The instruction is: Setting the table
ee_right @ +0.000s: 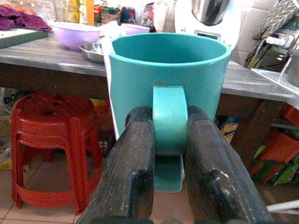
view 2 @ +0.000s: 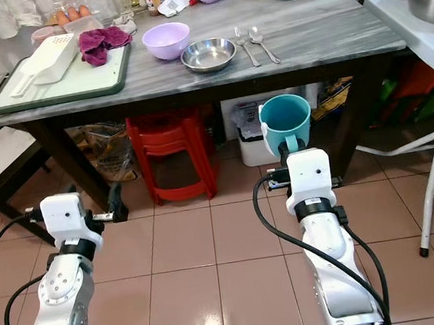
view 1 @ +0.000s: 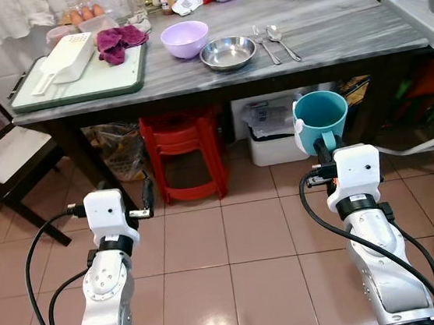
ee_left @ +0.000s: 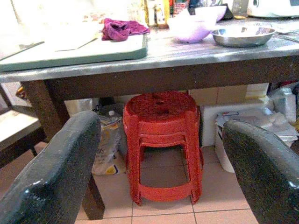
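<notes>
A long grey marble-topped table [view 1: 328, 36] stands ahead of the robot, with a stack of red plastic stools [view 1: 186, 154] beneath it. On the tabletop lie a green tray [view 1: 106, 79], a lilac bowl [view 1: 184, 39], a steel bowl [view 1: 228, 52] just beside it, and a fork and spoon [view 1: 275, 43] side by side. The right gripper [ee_right: 170, 154] is held out in front of the table, a little higher than its top, its two black fingers clamped on the handle of a teal mug [view 1: 322, 117], which stands upright above them, mouth up. The left gripper [ee_left: 159, 158] is held level, a little higher than the table top, fingers spread apart and holding nothing.
</notes>
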Motion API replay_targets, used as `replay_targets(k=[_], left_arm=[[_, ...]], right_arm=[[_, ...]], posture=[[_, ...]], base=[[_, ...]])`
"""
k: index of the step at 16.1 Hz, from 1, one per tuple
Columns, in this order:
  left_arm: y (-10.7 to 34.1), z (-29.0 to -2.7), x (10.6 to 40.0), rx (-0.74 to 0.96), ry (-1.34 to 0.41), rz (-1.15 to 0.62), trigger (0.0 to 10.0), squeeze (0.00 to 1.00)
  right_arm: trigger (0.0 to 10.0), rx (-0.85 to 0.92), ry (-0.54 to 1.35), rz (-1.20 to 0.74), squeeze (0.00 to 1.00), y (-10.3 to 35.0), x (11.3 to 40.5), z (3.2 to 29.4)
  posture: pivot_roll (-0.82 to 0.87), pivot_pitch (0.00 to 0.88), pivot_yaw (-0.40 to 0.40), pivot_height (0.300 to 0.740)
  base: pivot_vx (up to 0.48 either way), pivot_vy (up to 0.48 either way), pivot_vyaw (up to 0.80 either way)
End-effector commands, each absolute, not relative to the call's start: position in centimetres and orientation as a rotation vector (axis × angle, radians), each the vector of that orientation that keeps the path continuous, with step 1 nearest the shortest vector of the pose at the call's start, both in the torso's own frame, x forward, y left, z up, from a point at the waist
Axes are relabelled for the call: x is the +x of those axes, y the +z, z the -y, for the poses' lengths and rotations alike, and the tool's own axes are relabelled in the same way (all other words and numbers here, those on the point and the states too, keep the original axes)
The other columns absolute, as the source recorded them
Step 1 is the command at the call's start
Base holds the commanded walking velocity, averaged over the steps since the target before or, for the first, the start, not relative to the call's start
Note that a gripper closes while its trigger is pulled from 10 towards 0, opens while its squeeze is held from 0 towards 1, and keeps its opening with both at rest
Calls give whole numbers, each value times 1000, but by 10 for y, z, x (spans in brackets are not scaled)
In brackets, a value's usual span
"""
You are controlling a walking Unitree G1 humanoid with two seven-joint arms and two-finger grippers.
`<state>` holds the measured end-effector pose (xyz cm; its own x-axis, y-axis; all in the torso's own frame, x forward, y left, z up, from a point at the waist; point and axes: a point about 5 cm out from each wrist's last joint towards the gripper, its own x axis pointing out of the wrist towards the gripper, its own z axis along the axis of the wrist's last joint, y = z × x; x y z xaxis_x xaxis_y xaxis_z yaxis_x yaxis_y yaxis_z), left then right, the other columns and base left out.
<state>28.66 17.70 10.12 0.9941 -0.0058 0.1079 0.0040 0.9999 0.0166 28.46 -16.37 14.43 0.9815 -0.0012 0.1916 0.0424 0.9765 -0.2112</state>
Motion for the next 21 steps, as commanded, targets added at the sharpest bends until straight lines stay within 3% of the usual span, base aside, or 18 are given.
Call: replay_targets(k=[1, 7, 17, 21], left_arm=[[102, -173, 283, -4, -48, 108, 10000, 0], [105, -151, 277, -59, -208, 123, 10000, 0], [108, -146, 276, -76, -261, 118, 10000, 0], [108, -144, 276, -84, -275, 115, 10000, 0]], right_arm=[[10000, -212, -7, 233, 0, 154, 284, 159], [10000, -199, -17, 235, 0, 154, 282, 159], [10000, -182, -33, 222, 0, 153, 284, 159], [10000, -176, -39, 221, 0, 154, 285, 159]], posture=[[-111, 102, 87, 740], [-116, 107, 96, 740], [-115, 110, 103, 740], [-117, 111, 106, 740]], base=[[0, 0, 731], [43, 0, 0], [364, 0, 0], [406, 0, -531]])
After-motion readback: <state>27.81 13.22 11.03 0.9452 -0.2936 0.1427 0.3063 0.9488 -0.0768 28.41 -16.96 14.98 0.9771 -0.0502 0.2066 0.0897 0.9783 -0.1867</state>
